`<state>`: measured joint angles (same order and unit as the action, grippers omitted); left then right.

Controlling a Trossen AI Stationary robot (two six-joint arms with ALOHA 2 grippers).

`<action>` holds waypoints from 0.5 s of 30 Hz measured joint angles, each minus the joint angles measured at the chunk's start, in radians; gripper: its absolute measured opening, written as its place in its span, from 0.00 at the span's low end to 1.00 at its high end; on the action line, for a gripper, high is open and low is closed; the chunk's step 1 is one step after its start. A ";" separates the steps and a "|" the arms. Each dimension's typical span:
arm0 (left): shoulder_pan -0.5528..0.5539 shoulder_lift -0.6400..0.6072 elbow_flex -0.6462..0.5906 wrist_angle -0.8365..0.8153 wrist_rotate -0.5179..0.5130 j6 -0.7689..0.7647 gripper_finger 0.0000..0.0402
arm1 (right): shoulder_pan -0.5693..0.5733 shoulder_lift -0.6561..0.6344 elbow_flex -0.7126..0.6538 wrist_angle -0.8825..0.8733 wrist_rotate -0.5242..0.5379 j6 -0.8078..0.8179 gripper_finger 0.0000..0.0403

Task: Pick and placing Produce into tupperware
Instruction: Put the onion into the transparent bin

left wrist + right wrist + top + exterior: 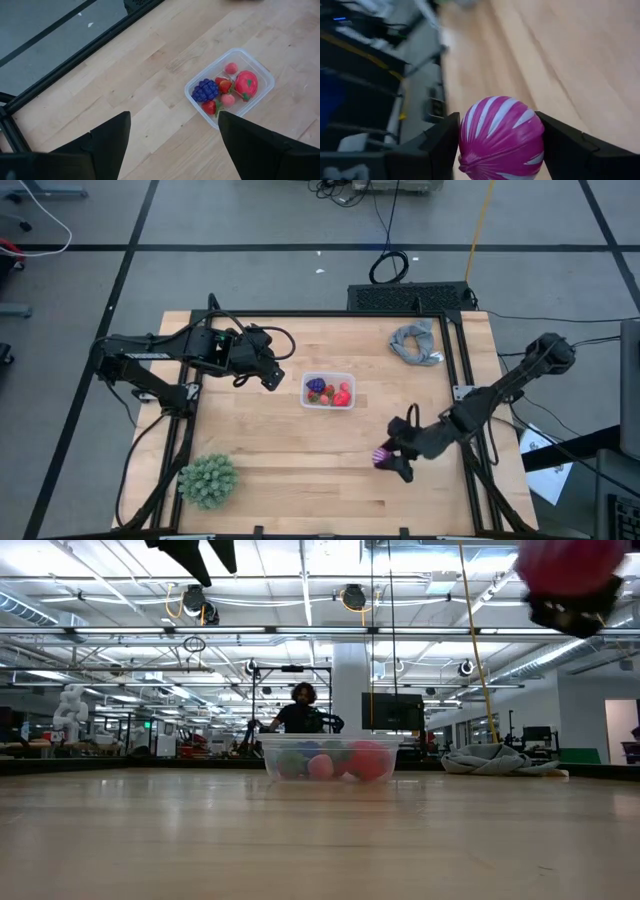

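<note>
The clear tub (pixel 328 390) stands on the table's middle and holds several small toy fruits, red, pink and purple (pixel 227 90). It also shows in the low view (pixel 330 758). My right gripper (pixel 388 461) is near the table's near-right part, shut on a small magenta ball with white stripes (pixel 501 135). My left gripper (pixel 270 376) hovers open just left of the tub, and its two fingers are spread wide in the left wrist view (pixel 172 135). My right gripper pinches the magenta ball between its two fingers, one finger (pixel 437 145) on each side of the ball's middle (pixel 470 137). The fingers come from the table's right side, slanting down. The ball (pixel 568 565) is lifted clear, well above the table.
A large green spiky ball (pixel 208 480) sits at the near-left corner. A grey cloth (pixel 418 343) lies crumpled at the far right. Bare wood lies between the tub and my right gripper. A person shows in the room behind the tub in the low view.
</note>
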<state>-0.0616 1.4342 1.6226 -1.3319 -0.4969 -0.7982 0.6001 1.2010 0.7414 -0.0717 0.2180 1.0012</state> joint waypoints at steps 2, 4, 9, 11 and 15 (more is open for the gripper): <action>0.000 0.000 0.000 0.000 0.000 0.000 0.77 | -0.032 -0.010 0.000 0.076 -0.039 -0.101 0.58; 0.000 0.000 0.000 0.000 0.000 0.000 0.77 | -0.061 -0.015 0.000 0.139 -0.066 -0.182 0.58; 0.000 0.000 0.000 -0.001 0.000 0.001 0.77 | -0.138 -0.016 0.000 0.240 -0.136 -0.362 0.58; 0.000 0.000 0.000 -0.001 0.000 0.001 0.77 | -0.172 -0.016 0.000 0.240 -0.173 -0.427 0.58; 0.000 0.000 0.000 -0.001 0.000 0.001 0.77 | -0.245 -0.016 0.000 0.247 -0.190 -0.494 0.58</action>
<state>-0.0616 1.4342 1.6226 -1.3331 -0.4965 -0.7971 0.3550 1.1851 0.7418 0.1753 0.0278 0.5070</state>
